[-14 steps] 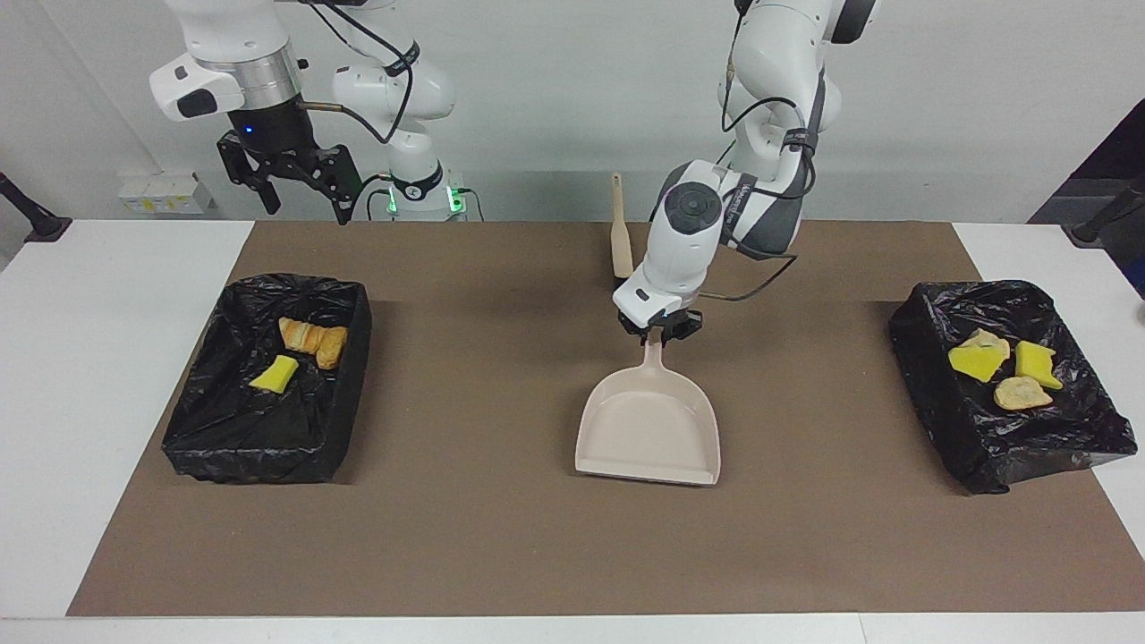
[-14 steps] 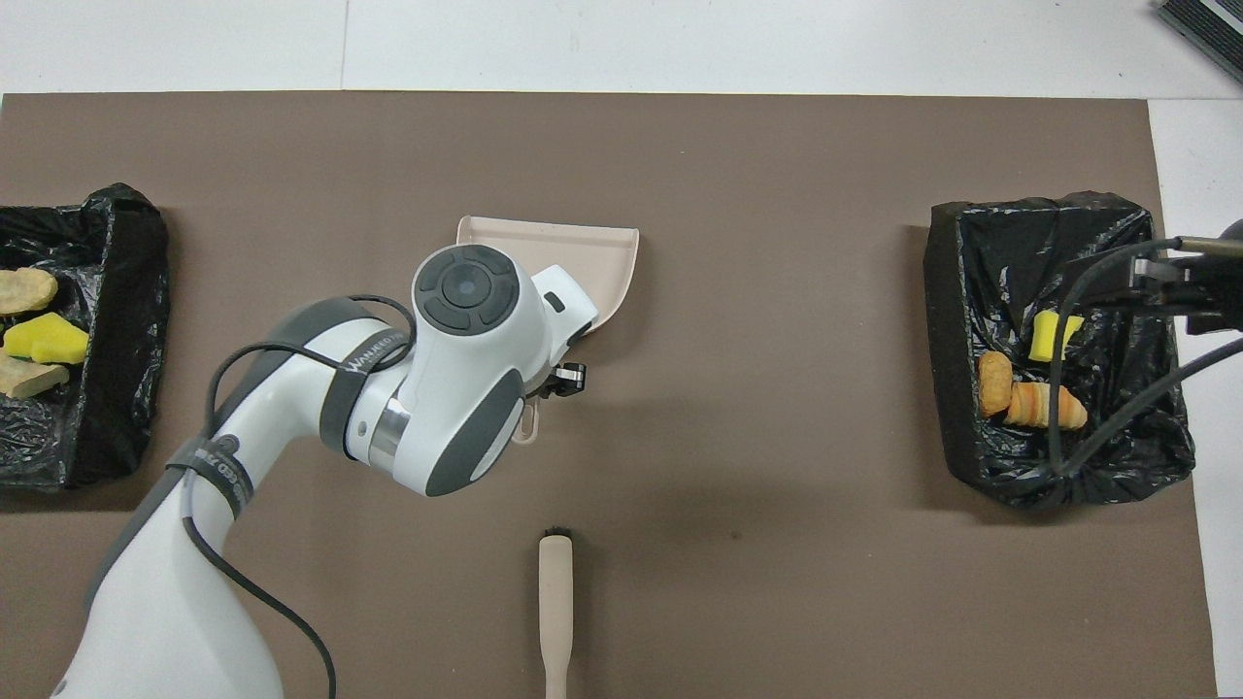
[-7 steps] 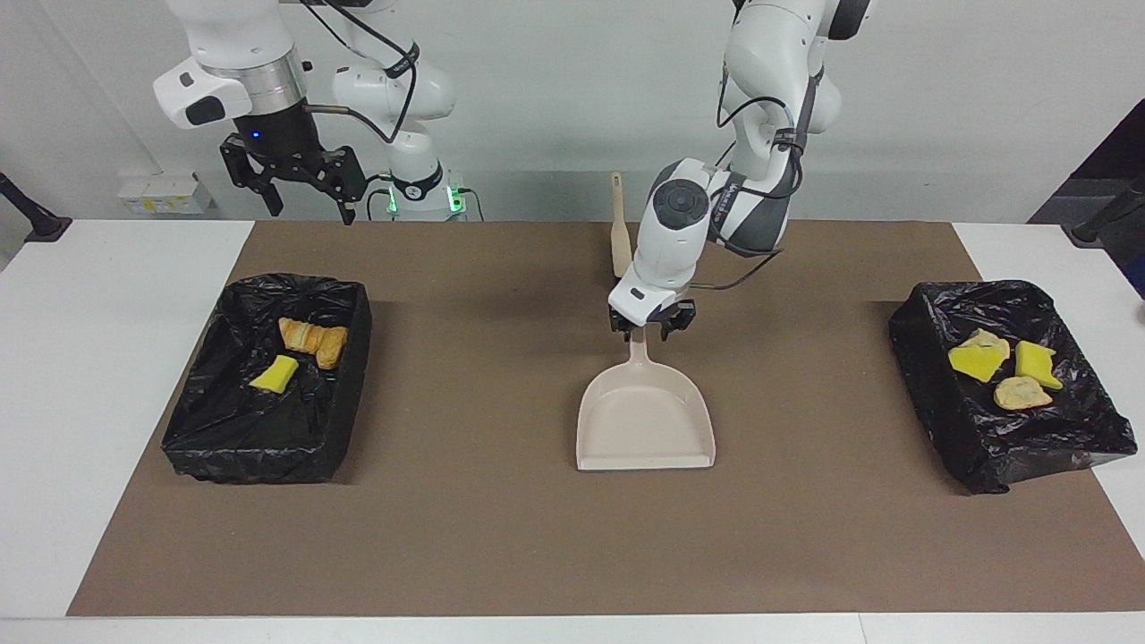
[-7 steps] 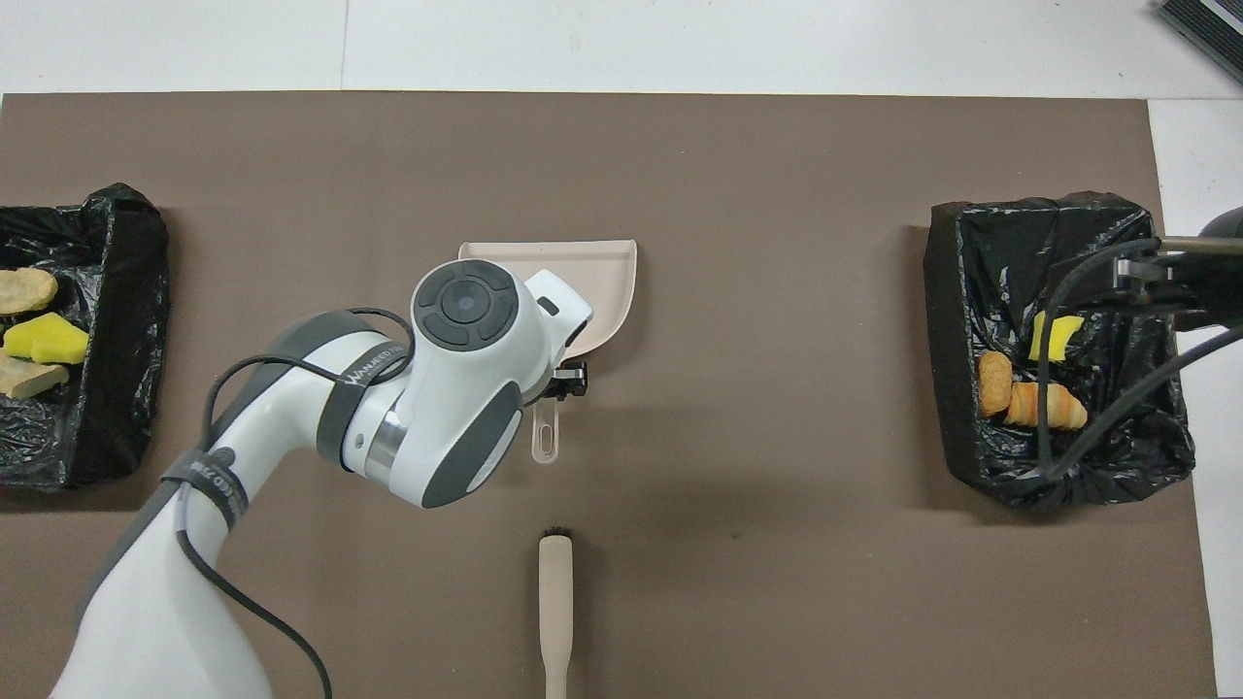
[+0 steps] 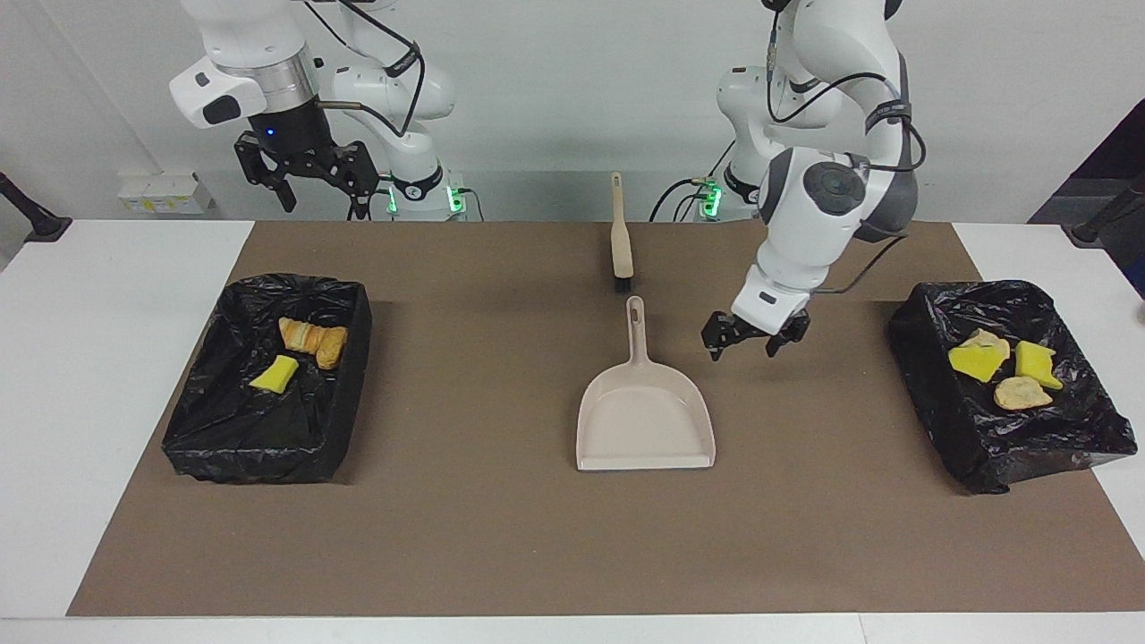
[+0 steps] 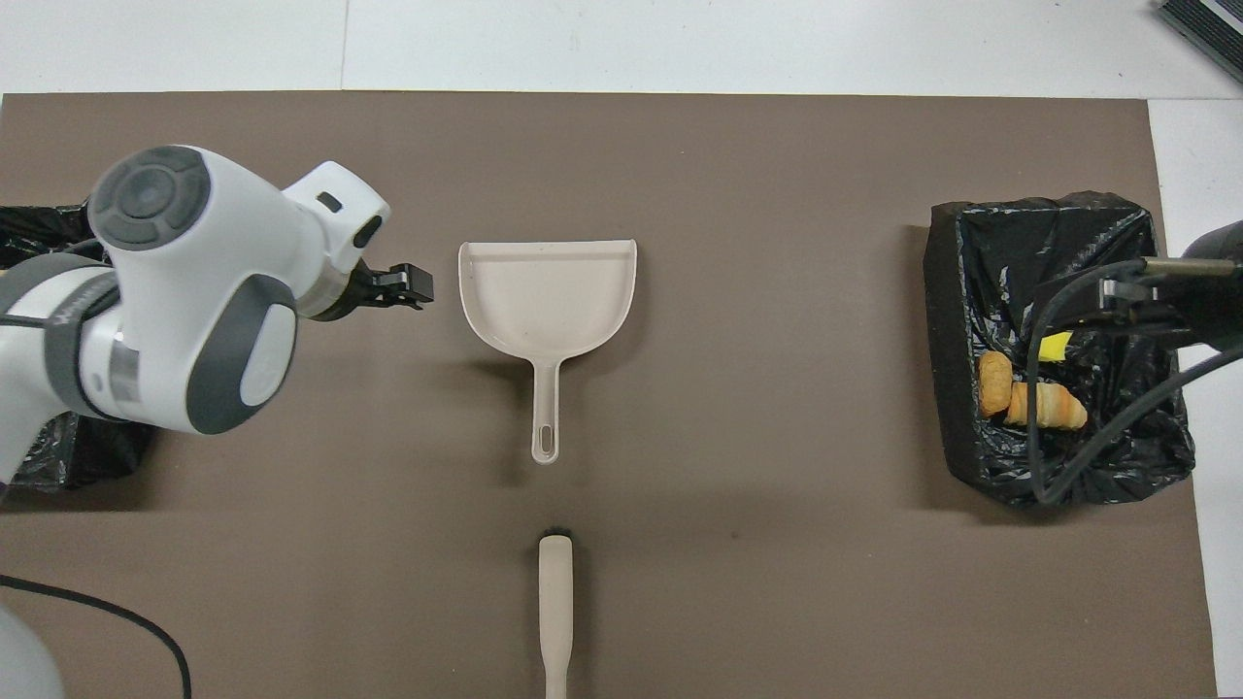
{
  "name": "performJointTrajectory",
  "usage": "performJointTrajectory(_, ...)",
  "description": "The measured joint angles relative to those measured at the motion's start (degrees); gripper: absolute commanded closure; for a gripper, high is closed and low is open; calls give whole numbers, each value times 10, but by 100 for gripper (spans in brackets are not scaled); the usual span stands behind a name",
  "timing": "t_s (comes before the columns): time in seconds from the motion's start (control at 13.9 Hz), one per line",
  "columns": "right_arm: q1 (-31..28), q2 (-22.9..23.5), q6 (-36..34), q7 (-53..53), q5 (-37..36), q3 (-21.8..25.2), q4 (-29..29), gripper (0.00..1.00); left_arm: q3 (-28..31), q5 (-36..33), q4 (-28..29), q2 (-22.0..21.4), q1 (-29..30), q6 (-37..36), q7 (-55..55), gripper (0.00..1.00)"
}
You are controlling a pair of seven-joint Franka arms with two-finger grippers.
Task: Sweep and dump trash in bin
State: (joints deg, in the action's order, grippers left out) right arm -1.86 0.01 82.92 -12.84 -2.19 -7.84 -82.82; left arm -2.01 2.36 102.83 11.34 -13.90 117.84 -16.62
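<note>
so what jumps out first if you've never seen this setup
Two bins lined with black bags sit at the table's ends, one toward the right arm's end and one toward the left arm's end, each holding yellow sponge chunks and bread pieces. Between them a beige dustpan lies empty on the brown mat, the left end effector hanging open beside its scoop.

Left end effector point(image 5: 753, 338) hangs low, fingers spread; right end effector point(image 5: 315, 183) is raised, also spread.
</note>
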Motion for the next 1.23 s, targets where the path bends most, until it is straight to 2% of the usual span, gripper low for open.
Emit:
performJointTrajectory(0.36, -1, 0, 0, 0, 0, 2, -1, 0, 1, -2, -24, -16, 102, -31, 134, 0)
performJointTrajectory(0.58, -1, 0, 0, 0, 0, 2, -2, 0, 2, -6, -35, -53, 141, -99, 218, 0)
performJointTrajectory(0.94, -8, 0, 0, 29, 21, 3, -2, 0, 3, -10, -81, -124, 142, -230, 199, 0)
performJointTrajectory(1.23, -8, 0, 0, 33, 22, 4, -2, 0, -7, -10, -80, -139, 134, -249, 197, 0)
